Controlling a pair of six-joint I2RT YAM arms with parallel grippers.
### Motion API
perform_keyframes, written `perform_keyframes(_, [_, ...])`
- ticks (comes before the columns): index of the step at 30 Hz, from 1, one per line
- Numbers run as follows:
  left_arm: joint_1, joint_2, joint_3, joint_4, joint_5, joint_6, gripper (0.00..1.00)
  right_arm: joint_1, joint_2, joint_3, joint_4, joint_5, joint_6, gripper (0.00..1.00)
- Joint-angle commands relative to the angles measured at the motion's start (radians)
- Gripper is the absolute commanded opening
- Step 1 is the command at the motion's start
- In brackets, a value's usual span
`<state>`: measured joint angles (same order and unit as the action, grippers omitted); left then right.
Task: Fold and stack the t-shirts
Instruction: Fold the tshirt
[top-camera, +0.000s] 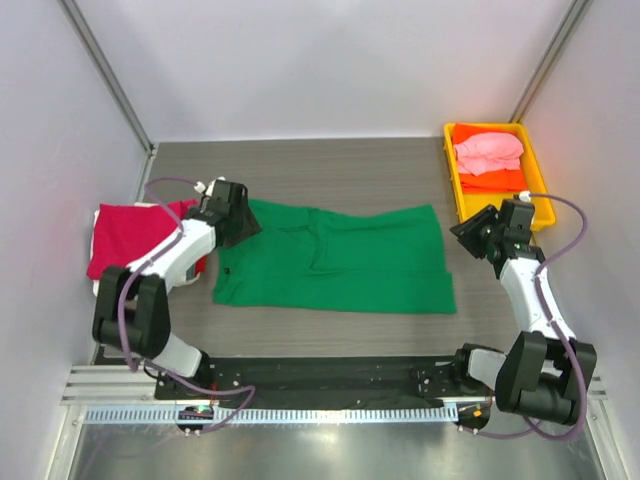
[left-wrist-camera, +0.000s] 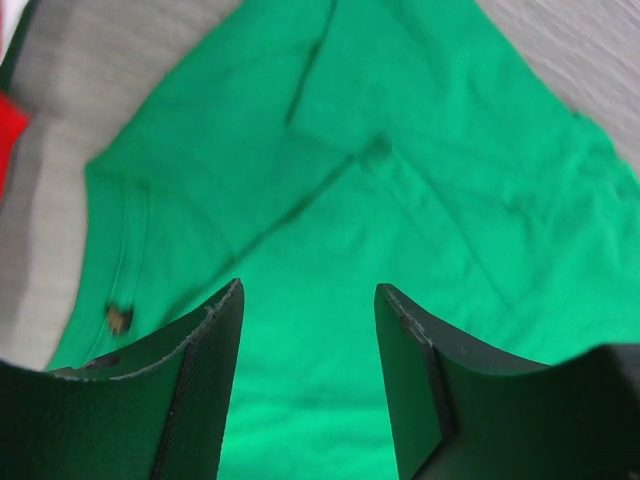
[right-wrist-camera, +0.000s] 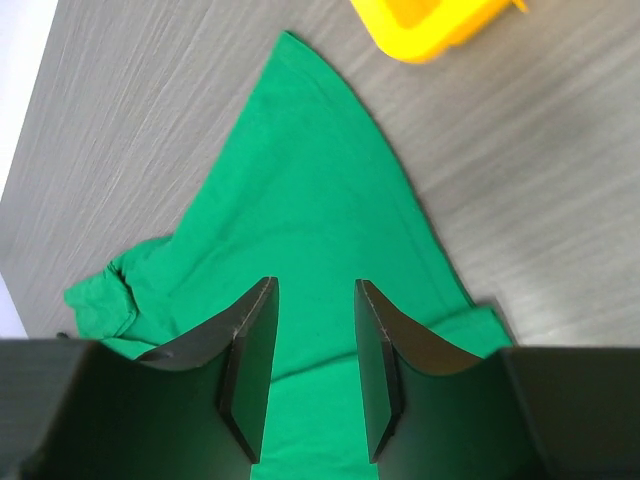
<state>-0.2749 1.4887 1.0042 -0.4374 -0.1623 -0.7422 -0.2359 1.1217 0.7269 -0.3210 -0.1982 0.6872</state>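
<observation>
A bright green t-shirt (top-camera: 335, 260) lies spread flat across the middle of the table, also in the left wrist view (left-wrist-camera: 400, 180) and the right wrist view (right-wrist-camera: 300, 210). My left gripper (top-camera: 243, 222) hangs over its left end, open and empty (left-wrist-camera: 308, 290). My right gripper (top-camera: 462, 232) hangs just off its right edge, open and empty (right-wrist-camera: 316, 285). A folded crimson t-shirt (top-camera: 130, 236) lies at the left on a white one. A pink t-shirt (top-camera: 488, 152) lies on an orange one (top-camera: 495, 181) in the tray.
The yellow plastic tray (top-camera: 452, 180) stands at the back right, its corner in the right wrist view (right-wrist-camera: 430, 25). White walls with metal posts close in the back and sides. A metal rail runs along the near edge.
</observation>
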Motion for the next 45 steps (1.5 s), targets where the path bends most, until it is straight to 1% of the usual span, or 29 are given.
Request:
perform_keyframes(1, [0.019, 0.089, 0.088, 0.088, 0.020, 0.020, 0.56, 0.035, 0.058, 0.094, 0.069, -0.007, -0.052, 0.43])
perform_keyframes(3, [0.022, 0.163, 0.137, 0.089, 0.020, 0.027, 0.54, 0.050, 0.107, 0.115, 0.069, 0.002, -0.063, 0.43])
perform_keyframes(6, [0.025, 0.240, 0.186, 0.088, 0.020, 0.030, 0.50, 0.061, 0.156, 0.143, 0.069, -0.003, -0.060, 0.43])
perform_keyframes(7, [0.025, 0.254, 0.195, 0.089, 0.018, 0.030, 0.48, 0.064, 0.161, 0.146, 0.072, -0.003, -0.061, 0.43])
perform_keyframes(13, [0.036, 0.349, 0.246, 0.097, 0.001, 0.038, 0.46, 0.069, 0.167, 0.137, 0.082, 0.011, -0.074, 0.43])
perform_keyframes(17, [0.052, 0.372, 0.258, 0.098, 0.004, 0.035, 0.42, 0.069, 0.168, 0.131, 0.085, 0.005, -0.074, 0.43])
perform_keyframes(23, [0.071, 0.392, 0.264, 0.103, 0.004, 0.038, 0.44, 0.070, 0.176, 0.126, 0.088, 0.002, -0.077, 0.43])
perform_keyframes(27, [0.075, 0.421, 0.275, 0.104, 0.029, 0.038, 0.45, 0.069, 0.174, 0.123, 0.086, 0.008, -0.078, 0.43])
perform_keyframes(30, [0.075, 0.436, 0.283, 0.103, 0.032, 0.035, 0.44, 0.070, 0.179, 0.128, 0.088, 0.006, -0.078, 0.43])
perform_keyframes(32, [0.075, 0.439, 0.286, 0.106, 0.038, 0.033, 0.40, 0.069, 0.181, 0.131, 0.089, 0.002, -0.078, 0.43])
perform_keyframes(33, [0.075, 0.443, 0.289, 0.106, 0.037, 0.036, 0.36, 0.069, 0.181, 0.132, 0.088, 0.003, -0.078, 0.43])
perform_keyframes(35, [0.075, 0.438, 0.290, 0.108, 0.037, 0.040, 0.32, 0.070, 0.181, 0.134, 0.086, 0.002, -0.080, 0.43])
perform_keyframes(39, [0.075, 0.438, 0.295, 0.109, 0.040, 0.040, 0.17, 0.069, 0.184, 0.134, 0.086, 0.002, -0.081, 0.43])
perform_keyframes(44, [0.075, 0.446, 0.301, 0.109, 0.047, 0.040, 0.15, 0.070, 0.190, 0.131, 0.086, 0.002, -0.080, 0.43])
perform_keyframes(45, [0.075, 0.443, 0.301, 0.111, 0.046, 0.041, 0.10, 0.069, 0.191, 0.132, 0.086, 0.002, -0.081, 0.43])
